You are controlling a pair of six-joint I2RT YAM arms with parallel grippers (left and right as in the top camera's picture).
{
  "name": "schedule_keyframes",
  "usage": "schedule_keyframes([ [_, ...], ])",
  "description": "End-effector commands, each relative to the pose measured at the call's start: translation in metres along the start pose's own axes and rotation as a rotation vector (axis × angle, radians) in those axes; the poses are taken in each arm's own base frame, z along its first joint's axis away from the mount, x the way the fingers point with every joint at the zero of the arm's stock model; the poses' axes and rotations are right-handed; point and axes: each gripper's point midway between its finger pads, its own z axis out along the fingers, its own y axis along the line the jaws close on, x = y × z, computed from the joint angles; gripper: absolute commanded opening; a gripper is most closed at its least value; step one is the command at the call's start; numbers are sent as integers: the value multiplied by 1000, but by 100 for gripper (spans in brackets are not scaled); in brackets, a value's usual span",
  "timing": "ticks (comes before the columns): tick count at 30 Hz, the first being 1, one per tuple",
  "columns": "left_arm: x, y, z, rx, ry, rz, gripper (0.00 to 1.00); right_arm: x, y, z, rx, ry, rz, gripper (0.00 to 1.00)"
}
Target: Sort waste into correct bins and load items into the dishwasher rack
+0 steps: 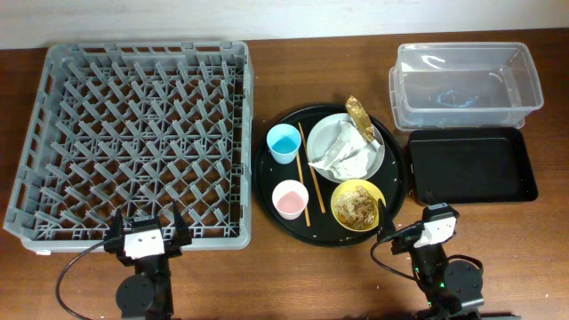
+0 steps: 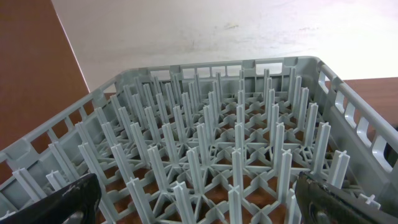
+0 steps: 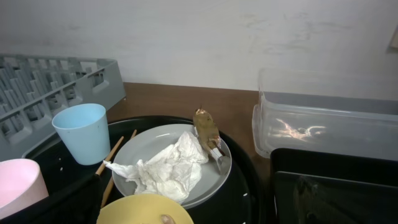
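The grey dishwasher rack (image 1: 133,133) fills the left and holds nothing; it also fills the left wrist view (image 2: 211,137). A round black tray (image 1: 267,178) carries a blue cup (image 1: 284,143), a pink cup (image 1: 290,198), two chopsticks (image 1: 304,173), and a yellow bowl (image 1: 358,204) with noodle scraps. It also carries a grey plate (image 1: 331,133) with a crumpled napkin (image 1: 345,156) and a brown wrapper (image 1: 359,114). My left gripper (image 2: 202,205) is open at the rack's near edge. My right gripper (image 1: 433,222) sits open just right of the bowl (image 3: 146,211).
A clear tub (image 1: 467,84) stands at the back right, and a shallow black tray (image 1: 471,164) lies in front of it. Both hold nothing. Both arm bases sit at the table's front edge.
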Motion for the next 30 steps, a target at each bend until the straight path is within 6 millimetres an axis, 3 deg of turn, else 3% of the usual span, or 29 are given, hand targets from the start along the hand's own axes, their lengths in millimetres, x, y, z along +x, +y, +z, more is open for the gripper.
schedule_keyframes([
  [1,0,-1,0,9,-4,15,100,2,-1,0,6,3,-6,98],
  [28,0,-2,0,13,-5,15,100,2,-2,0,9,3,-6,99],
  [30,-11,-2,-1,13,-47,8,100,-8,-4,0,20,-38,-8,99],
])
